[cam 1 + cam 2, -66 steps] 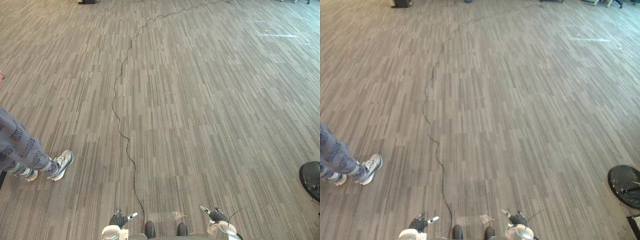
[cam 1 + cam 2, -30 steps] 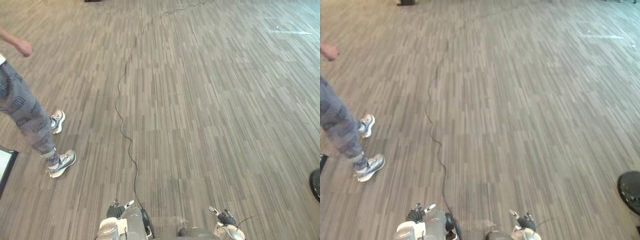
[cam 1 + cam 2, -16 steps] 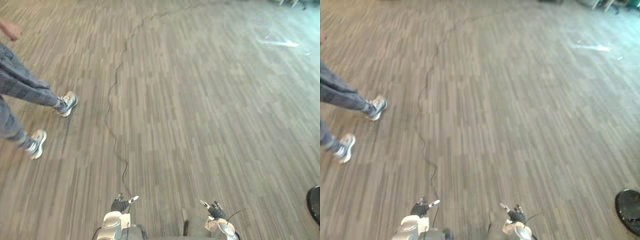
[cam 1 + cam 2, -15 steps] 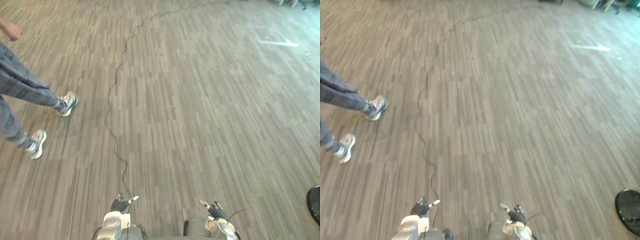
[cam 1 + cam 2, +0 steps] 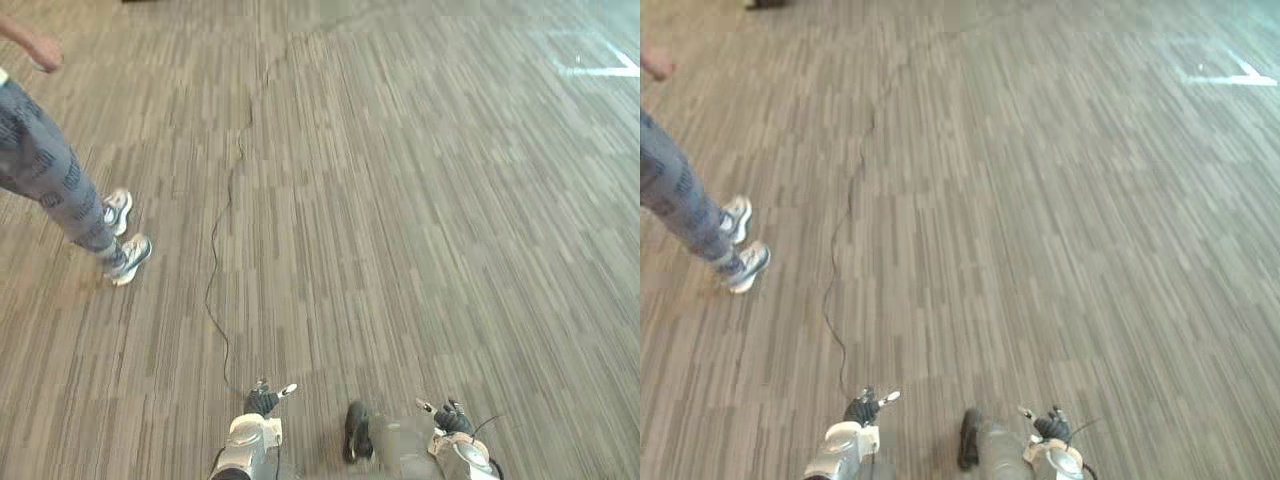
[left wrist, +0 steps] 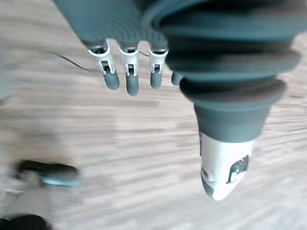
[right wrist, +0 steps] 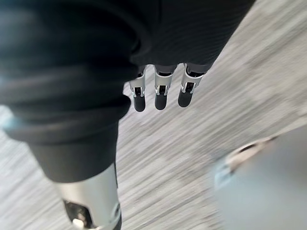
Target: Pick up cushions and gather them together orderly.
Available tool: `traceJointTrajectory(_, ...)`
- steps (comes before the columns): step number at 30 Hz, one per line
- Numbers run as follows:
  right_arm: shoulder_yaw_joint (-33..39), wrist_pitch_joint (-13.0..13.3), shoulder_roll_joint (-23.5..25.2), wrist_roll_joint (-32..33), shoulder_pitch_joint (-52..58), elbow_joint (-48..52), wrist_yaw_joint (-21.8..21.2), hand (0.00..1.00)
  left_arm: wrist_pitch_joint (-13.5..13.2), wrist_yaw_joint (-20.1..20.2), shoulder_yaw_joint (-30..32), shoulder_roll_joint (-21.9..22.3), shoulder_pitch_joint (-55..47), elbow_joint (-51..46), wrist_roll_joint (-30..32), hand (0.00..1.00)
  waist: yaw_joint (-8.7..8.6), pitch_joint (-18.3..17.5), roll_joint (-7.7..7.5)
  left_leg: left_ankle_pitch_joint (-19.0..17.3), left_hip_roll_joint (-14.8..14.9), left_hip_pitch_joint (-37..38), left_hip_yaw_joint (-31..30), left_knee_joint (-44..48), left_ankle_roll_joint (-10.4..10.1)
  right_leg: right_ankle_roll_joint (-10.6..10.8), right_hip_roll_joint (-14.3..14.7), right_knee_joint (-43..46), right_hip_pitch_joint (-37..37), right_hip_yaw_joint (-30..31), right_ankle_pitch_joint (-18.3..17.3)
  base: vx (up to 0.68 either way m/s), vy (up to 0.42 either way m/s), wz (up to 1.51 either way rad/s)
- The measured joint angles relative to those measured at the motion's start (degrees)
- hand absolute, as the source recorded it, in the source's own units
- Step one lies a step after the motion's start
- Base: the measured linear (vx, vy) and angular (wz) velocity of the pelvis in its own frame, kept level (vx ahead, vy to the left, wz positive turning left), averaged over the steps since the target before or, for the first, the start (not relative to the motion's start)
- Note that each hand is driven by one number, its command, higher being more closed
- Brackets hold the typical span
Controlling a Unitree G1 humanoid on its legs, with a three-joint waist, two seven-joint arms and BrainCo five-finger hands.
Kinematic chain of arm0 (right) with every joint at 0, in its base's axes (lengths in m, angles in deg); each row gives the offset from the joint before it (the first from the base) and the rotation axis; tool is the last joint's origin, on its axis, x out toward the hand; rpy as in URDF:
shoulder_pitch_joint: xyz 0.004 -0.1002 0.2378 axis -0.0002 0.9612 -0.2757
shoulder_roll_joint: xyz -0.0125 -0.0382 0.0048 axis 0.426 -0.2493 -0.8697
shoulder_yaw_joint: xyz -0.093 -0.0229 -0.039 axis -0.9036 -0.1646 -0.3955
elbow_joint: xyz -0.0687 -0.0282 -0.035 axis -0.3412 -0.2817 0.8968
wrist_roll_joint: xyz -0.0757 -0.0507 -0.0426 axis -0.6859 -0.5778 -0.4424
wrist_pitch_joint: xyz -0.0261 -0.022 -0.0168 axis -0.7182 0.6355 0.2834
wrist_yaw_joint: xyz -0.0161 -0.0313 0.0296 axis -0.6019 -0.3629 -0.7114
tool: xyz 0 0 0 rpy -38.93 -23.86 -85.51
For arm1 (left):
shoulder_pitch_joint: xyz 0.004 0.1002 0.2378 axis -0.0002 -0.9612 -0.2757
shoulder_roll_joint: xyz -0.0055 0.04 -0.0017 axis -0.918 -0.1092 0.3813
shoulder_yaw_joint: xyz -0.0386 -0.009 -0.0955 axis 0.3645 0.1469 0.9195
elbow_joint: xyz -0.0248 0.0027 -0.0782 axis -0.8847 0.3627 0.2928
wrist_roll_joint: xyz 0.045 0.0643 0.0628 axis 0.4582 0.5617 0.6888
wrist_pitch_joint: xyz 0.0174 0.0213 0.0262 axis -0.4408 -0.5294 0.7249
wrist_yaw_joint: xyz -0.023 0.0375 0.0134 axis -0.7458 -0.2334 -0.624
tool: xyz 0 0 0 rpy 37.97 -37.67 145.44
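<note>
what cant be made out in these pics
- Person: cut off by the left edge in both eye views; above the legs, just one hand shows.
- Dark thing far across the floor: cut by the top edge of the right eye view, too small to identify.
- Bright streak at the far right: glare or tape, cannot tell.

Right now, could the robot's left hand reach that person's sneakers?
Probably not. The left hand hangs open close by the robot, and the sneakers stand far off across the floor. Nothing blocks the way; it just looks too far.
</note>
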Motion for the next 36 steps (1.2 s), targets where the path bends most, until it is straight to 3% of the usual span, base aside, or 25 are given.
traceJointTrajectory(4,-1.2,0.0,0.9,1.1,-0.1,0.3,0.1,0.0,-1.1,0.4,-0.6,-0.2,-0.9,-3.5,-0.2,0.0,1.29,-0.2,-0.67,-5.9,-1.0,-8.6,4.1,-14.3,0.4,2.7,-1.5,-5.3,8.5,3.5,-2.1,0.55,0.149,-0.53)
traceJointTrajectory(6,-0.8,0.0,1.2,1.1,-0.2,-0.1,0.1,0.0,-1.5,0.5,-1.1,-0.1,-0.8,-3.6,-1.0,0.0,2.33,-0.7,-1.53,-0.7,-7.0,-10.8,2.9,-38.8,-1.0,5.6,-5.5,-7.6,13.0,6.4,-4.6,0.72,0.306,-0.69)
traceJointTrajectory(7,-0.6,0.1,1.0,1.1,-0.2,-1.5,0.1,0.0,-2.0,0.5,-1.4,-0.2,-0.9,-3.4,-1.2,0.0,3.34,-1.9,-2.28,6.3,-9.6,-11.3,0.5,-41.6,-1.4,6.0,-6.9,-9.2,14.2,8.9,-4.9,0.69,0.308,-0.53)
traceJointTrajectory(9,0.3,-0.2,2.2,0.9,-1.2,-4.4,-0.2,0.0,-2.2,0.5,-1.6,-1.9,-0.3,-1.8,-1.4,0.0,2.33,-3.3,-3.64,2.2,-10.7,-11.6,1.7,-37.3,2.2,4.0,-8.8,-8.3,13.3,14.5,1.0,0.69,0.308,-0.27)
traceJointTrajectory(11,0.8,-0.3,2.7,0.8,-1.2,-4.4,-0.6,0.0,-2.2,0.5,0.1,-2.6,-0.1,-2.3,-1.7,0.0,3.25,-3.0,-4.89,1.2,-9.9,-12.1,1.7,-30.3,2.9,5.1,-9.6,-5.6,13.8,17.3,4.9,0.55,0.281,-0.46)
traceJointTrajectory(12,1.5,0.0,2.8,0.5,-0.6,-4.3,-0.4,0.0,-2.4,0.4,0.3,-3.2,-0.5,-2.1,-2.4,0.0,3.6,-4.2,-5.4,-1.8,-11.5,-12.8,1.7,-29.0,3.2,7.5,-10.3,2.3,11.9,18.8,7.1,0.62,0.337,-0.92)
traceJointTrajectory(13,1.0,0.6,1.3,-0.8,-0.4,-4.1,-0.6,0.0,-2.3,0.5,-0.1,-3.6,-1.6,-1.4,-2.5,0.0,3.11,-4.9,-6.39,-2.8,-13.7,-6.0,2.1,-39.0,3.7,13.4,-11.8,18.5,5.9,20.7,9.4,0.7,0.307,-0.79)
traceJointTrajectory(14,0.3,0.6,1.6,-1.2,-0.2,-4.1,-0.8,0.0,-2.0,0.4,-0.2,-4.7,-1.2,-0.5,-2.5,0.0,1.99,-4.6,-7.85,-3.7,-15.0,-3.2,3.2,-39.4,4.4,16.5,-12.5,29.1,1.8,22.7,10.1,0.38,0.14,-0.49)
traceJointTrajectory(15,0.1,0.7,1.6,-1.2,-0.1,-4.1,-0.9,0.0,-1.9,0.4,-0.3,-5.0,-1.0,0.1,-2.5,0.0,1.76,-4.5,-7.83,-4.5,-15.0,-2.2,3.7,-39.6,4.4,16.4,-12.3,32.4,0.2,22.6,9.9,0.5,0.084,-0.66)
traceJointTrajectory(16,-1.1,0.4,1.4,-1.2,0.1,-3.9,-1.0,0.0,-0.7,0.2,-1.0,-5.2,-0.5,2.2,-2.4,0.0,1.69,-3.5,-6.51,-7.1,-13.6,5.0,7.0,-41.5,3.9,13.2,-12.0,42.8,-7.4,18.3,7.2,0.49,0.105,-1.08)
traceJointTrajectory(17,-1.4,0.4,0.7,-1.2,0.0,-2.4,-1.0,0.0,-0.6,0.1,-1.3,-5.0,-0.6,2.2,-2.4,0.0,1.72,-2.7,-5.21,-7.8,-12.6,9.2,9.0,-43.9,3.5,11.2,-11.9,43.7,-10.6,14.6,5.2,0.49,0.105,-1.15)
traceJointTrajectory(18,-1.5,0.4,0.7,-1.2,-0.1,-2.1,-1.1,0.0,-0.6,0.1,-1.4,-5.0,-0.6,2.3,-2.4,0.0,1.72,-2.6,-4.85,-7.8,-12.4,10.3,9.4,-44.6,3.5,11.0,-11.9,43.7,-11.4,13.4,4.7,0.48,0.132,-1.03)
traceJointTrajectory(19,-1.4,1.2,0.5,-1.2,-0.3,-1.3,-1.1,0.0,-0.6,0.1,-2.2,-5.1,-0.6,2.4,-2.5,0.0,1.25,-2.1,-3.56,-7.8,-11.7,16.5,11.5,-48.8,3.4,9.2,-11.8,39.0,-16.0,5.2,1.9,0.4,0.09,-0.67)
traceJointTrajectory(22,-1.5,1.1,-0.6,-1.1,-1.2,-3.0,-1.0,0.0,-0.6,0.2,-4.8,-5.9,0.4,3.9,-2.5,0.0,-0.53,-1.9,-3.56,-7.8,-10.7,21.5,12.8,-52.2,3.4,6.8,-9.5,22.2,-18.6,-2.9,1.6,0.54,0.024,-0.34)
traceJointTrajectory(23,-1.5,1.0,-1.3,-1.1,-1.3,-3.8,-1.1,0.0,-0.6,0.3,-6.2,-6.1,1.0,4.5,-2.6,0.0,-1.03,-1.7,-3.46,-7.8,-10.6,23.9,13.0,-54.0,3.4,5.4,-8.2,11.6,-20.1,-5.3,5.2,0.67,-0.097,-0.01)
traceJointTrajectory(25,-1.2,0.9,-1.7,-0.7,-1.1,-4.3,-1.1,0.0,-0.7,0.4,-7.3,-6.9,0.5,4.6,-2.5,0.0,-1.67,-1.4,-5.48,-7.6,-13.3,28.1,12.0,-56.6,2.9,4.6,-7.7,-3.5,-21.6,-6.2,13.8,0.65,-0.13,0.01)
traceJointTrajectory(26,-1.1,0.7,-1.8,-0.7,-0.8,-4.8,-1.2,0.0,-0.7,0.4,-7.2,-6.9,0.2,4.8,-2.4,0.0,-1.9,-0.9,-5.75,-7.5,-13.8,29.9,10.9,-56.8,0.9,0.8,-7.4,-3.7,-21.5,-4.8,19.3,0.63,-0.171,-0.23)
traceJointTrajectory(27,0.0,0.5,-3.4,-0.9,-1.8,-5.4,-1.2,0.0,-0.6,0.4,-5.9,-5.9,0.0,6.2,-2.3,0.0,-2.32,-1.0,-2.8,-5.7,-11.0,32.1,9.2,-56.5,-2.9,-2.4,-4.7,0.0,-21.4,-4.9,20.3,0.63,-0.175,-0.28)
traceJointTrajectory(28,0.0,0.5,-3.6,-1.0,-1.8,-5.3,-1.2,0.0,-0.6,0.5,-5.6,-5.7,-0.1,6.3,-2.2,0.0,-2.25,-1.2,-2.22,-4.8,-10.4,32.0,8.9,-55.9,-4.3,-2.7,-4.3,0.5,-21.4,-5.0,19.5,0.65,-0.204,-0.43)
traceJointTrajectory(29,2.0,0.5,-3.5,-1.1,-2.0,-5.0,-1.5,0.0,-0.6,0.6,-4.4,-4.9,-0.4,6.7,-2.1,0.0,-2.44,-1.0,-0.58,-1.6,-7.9,29.6,6.3,-49.0,-7.7,-3.7,-2.5,2.6,-21.1,-4.9,16.0,0.52,-0.19,-0.3)
traceJointTrajectory(30,2.7,0.5,-3.3,-1.1,-2.0,-4.8,-1.5,0.0,-0.6,0.5,-3.6,-4.6,-0.3,6.7,-2.1,0.0,-2.46,-1.0,-0.14,0.4,-6.6,27.5,5.0,-43.8,-7.2,-3.8,-1.5,2.8,-20.4,-4.7,14.6,0.81,-0.273,-0.43)
traceJointTrajectory(31,2.9,0.1,-2.5,-1.1,-1.8,-4.0,-1.5,0.0,-0.5,0.5,-1.0,-4.1,-0.1,6.4,-2.1,0.0,-2.52,-0.5,0.79,9.1,-3.2,19.8,0.7,-26.2,-6.4,-4.0,0.7,0.7,-16.2,-3.8,12.6,0.55,-0.168,-0.33)
traceJointTrajectory(32,2.9,0.0,-2.5,-1.1,-1.8,-4.1,-1.4,0.0,-0.4,0.6,-0.7,-4.0,-0.1,6.2,-2.1,0.0,-2.48,-0.4,1.01,9.3,-2.5,17.8,-0.3,-21.5,-6.4,-4.1,1.5,-0.2,-14.7,-3.7,12.2,0.9,-0.168,-0.64)
traceJointTrajectory(33,2.2,-0.4,-1.6,-1.0,-1.4,-4.1,-1.3,0.0,-0.4,0.8,0.1,-3.6,-0.2,5.1,-2.1,0.0,-1.73,0.5,0.64,5.0,-0.1,9.9,-1.1,-2.6,-5.7,-5.0,4.2,-4.4,-6.6,-1.0,11.1,0.49,-0.055,-0.57)
traceJointTrajectory(36,0.5,-0.5,-0.9,-0.4,-1.2,-3.9,-1.1,0.0,-1.1,0.7,0.2,-3.9,-0.6,1.2,-2.3,0.0,0.2,0.5,-1.07,-3.0,-1.1,-0.5,1.3,-1.0,-2.0,-5.0,5.2,-10.7,4.4,4.7,8.8,0.55,-0.048,-0.86)
